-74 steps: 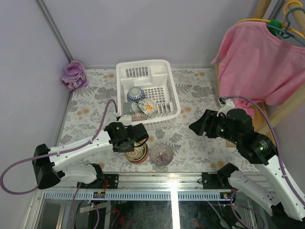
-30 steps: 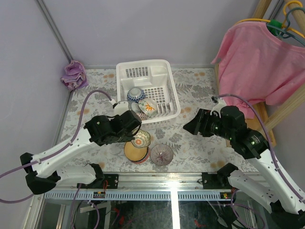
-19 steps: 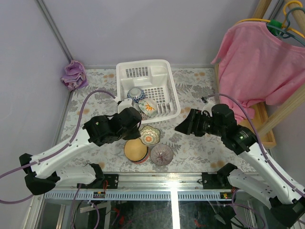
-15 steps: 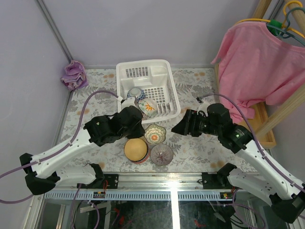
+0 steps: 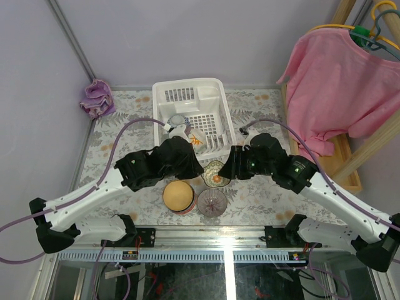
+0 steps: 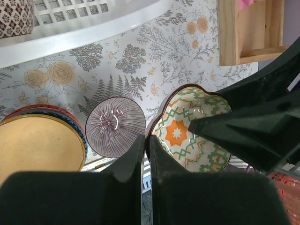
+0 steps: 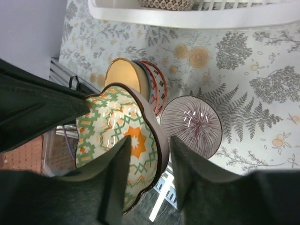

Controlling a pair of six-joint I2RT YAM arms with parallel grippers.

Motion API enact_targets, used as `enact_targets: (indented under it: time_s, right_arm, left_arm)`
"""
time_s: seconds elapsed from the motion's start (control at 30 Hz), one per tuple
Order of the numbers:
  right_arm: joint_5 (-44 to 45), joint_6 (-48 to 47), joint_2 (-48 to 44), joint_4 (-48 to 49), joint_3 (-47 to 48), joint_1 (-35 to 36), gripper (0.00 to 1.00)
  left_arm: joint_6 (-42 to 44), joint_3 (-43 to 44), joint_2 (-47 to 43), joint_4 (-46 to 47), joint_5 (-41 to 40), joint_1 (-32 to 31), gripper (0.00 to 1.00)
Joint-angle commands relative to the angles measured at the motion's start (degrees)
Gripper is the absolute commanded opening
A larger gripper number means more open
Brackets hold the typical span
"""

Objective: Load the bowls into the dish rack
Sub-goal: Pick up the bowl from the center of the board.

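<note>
A scalloped bowl with a green and orange pattern [image 5: 216,173] hangs tilted above the table, just in front of the white dish rack [image 5: 229,128]. My left gripper [image 5: 201,170] is shut on its rim [image 6: 152,136]. My right gripper [image 5: 230,172] is open, with one finger inside and one outside the same bowl [image 7: 117,140]. An orange-yellow bowl [image 5: 178,195] tops a stack on the table, and a purple-lined bowl [image 5: 212,202] sits beside it. The rack holds a blue-white bowl [image 5: 178,120] and an orange-flower bowl [image 5: 195,141]; others there are hidden by my left arm.
A purple cloth [image 5: 97,98] lies at the back left corner. A pink shirt [image 5: 337,81] hangs on a wooden stand [image 5: 353,169] at the right. The table's front rail runs below the bowl stack.
My left gripper lifted the patterned bowl off the stack and carried it right. My right arm swung left to meet it, and its fingers now straddle the bowl's rim.
</note>
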Motion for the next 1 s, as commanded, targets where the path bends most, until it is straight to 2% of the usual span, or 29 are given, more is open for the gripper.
enact_targets:
  time_s: [0.0,0.1,0.2,0.23,0.4,0.43,0.47,0.6,0.77,0.87,0.97]
  right_arm:
    - [6.4,-1.9,1.2,-2.8,4.3,2.0,0.38]
    - [8.3,-2.3,2.0,-4.4,5.9,2.7,0.19]
    - [9.6,-2.6,2.7,-5.9,7.4,3.1,0.06]
    - [10.0,-2.6,2.9,-6.4,7.7,3.1,0.03]
    - [12.7,-1.9,3.8,-9.1,9.3,3.1,0.0]
    - [13.7,-1.7,4.2,-9.8,9.7,3.1,0.0]
    - [14.1,-1.4,4.4,-10.4,10.2,3.1,0.0]
    - [14.9,-0.8,6.5,-12.0,12.3,3.1,0.0]
    - [14.3,-0.9,7.7,-12.9,15.0,3.1,0.0]
    - [12.6,-1.4,8.1,-13.3,16.1,3.1,0.0]
    - [10.8,-1.4,8.0,-13.4,16.6,3.1,0.0]
  left_arm:
    - [1.1,0.1,0.6,5.4,1.5,-0.5,0.0]
    - [1.7,0.9,2.1,4.2,0.7,-0.6,0.0]
    - [2.7,2.2,4.2,2.2,-1.9,-1.5,0.0]
    - [3.1,2.8,4.9,1.4,-2.8,-1.8,0.03]
    - [4.5,7.2,6.6,-2.9,-8.8,-4.6,0.46]
    - [4.9,8.5,6.8,-4.4,-10.8,-5.9,0.53]
    - [5.6,9.4,6.7,-4.8,-12.6,-7.5,0.56]
    - [9.5,10.9,6.1,-3.2,-16.2,-14.1,0.55]
    - [16.1,8.8,5.7,1.5,-18.5,-22.5,0.42]
    - [20.5,8.4,7.1,1.5,-20.6,-26.1,0.5]
    - [23.7,7.7,8.6,1.3,-22.6,-27.0,0.54]
